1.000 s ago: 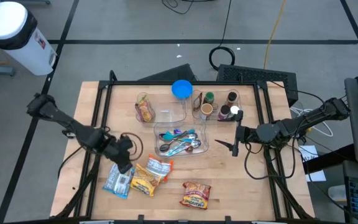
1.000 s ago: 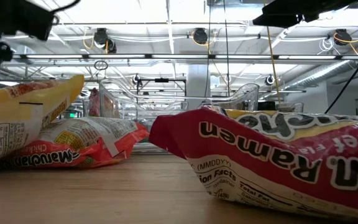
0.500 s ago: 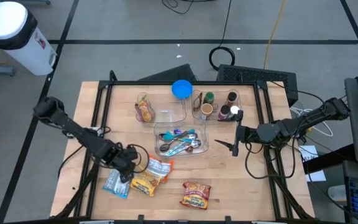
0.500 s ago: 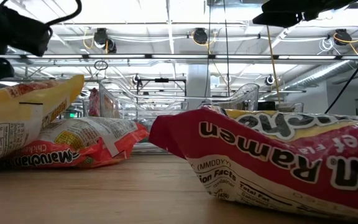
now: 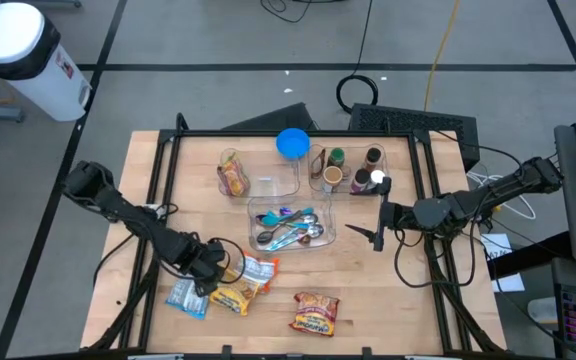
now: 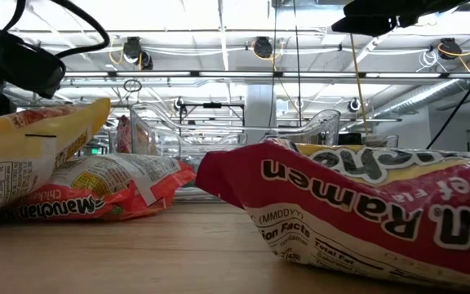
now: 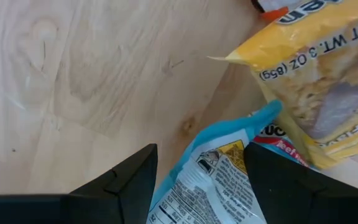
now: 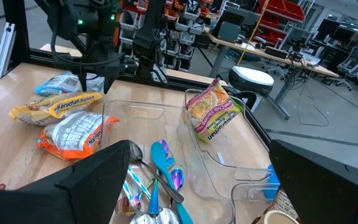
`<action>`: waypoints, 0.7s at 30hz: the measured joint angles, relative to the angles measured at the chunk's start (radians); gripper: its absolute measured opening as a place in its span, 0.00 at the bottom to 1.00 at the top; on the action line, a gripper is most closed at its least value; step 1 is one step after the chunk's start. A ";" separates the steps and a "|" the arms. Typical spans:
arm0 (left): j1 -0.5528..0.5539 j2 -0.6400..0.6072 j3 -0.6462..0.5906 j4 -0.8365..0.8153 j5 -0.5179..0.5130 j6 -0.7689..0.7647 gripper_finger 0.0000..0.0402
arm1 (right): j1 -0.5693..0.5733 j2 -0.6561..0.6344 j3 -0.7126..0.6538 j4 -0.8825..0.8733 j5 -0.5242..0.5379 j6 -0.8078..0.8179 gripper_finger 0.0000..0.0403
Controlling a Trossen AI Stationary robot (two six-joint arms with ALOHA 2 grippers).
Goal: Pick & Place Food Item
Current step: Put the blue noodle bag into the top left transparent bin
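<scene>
Wooden desk (image 5: 118, 210): clear bin (image 5: 293, 225) full of spoons, another bin (image 5: 258, 172) holding a ramen pack. Left end effector (image 7: 197, 168) released, straddling the blue packet (image 7: 210, 180). Right end effector (image 5: 376, 236) released beside the spoon bin.

The left gripper (image 5: 211, 276) hangs low over the table's front-left, fingers (image 7: 129, 180) parted. The right gripper (image 5: 378, 236) waits wide open at the right.
</scene>
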 joint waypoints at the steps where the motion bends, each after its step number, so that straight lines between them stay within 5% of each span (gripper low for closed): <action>1: 0.000 0.003 0.000 0.001 0.000 0.001 0.61 | 0.000 0.000 0.000 0.000 0.000 0.000 0.94; 8: 0.000 0.008 0.000 0.003 0.001 0.018 0.55 | 0.000 0.000 0.000 0.000 0.000 0.001 0.94; 21: 0.052 -0.043 0.001 -0.077 0.087 0.118 0.02 | 0.000 0.000 0.000 0.000 0.000 0.001 0.94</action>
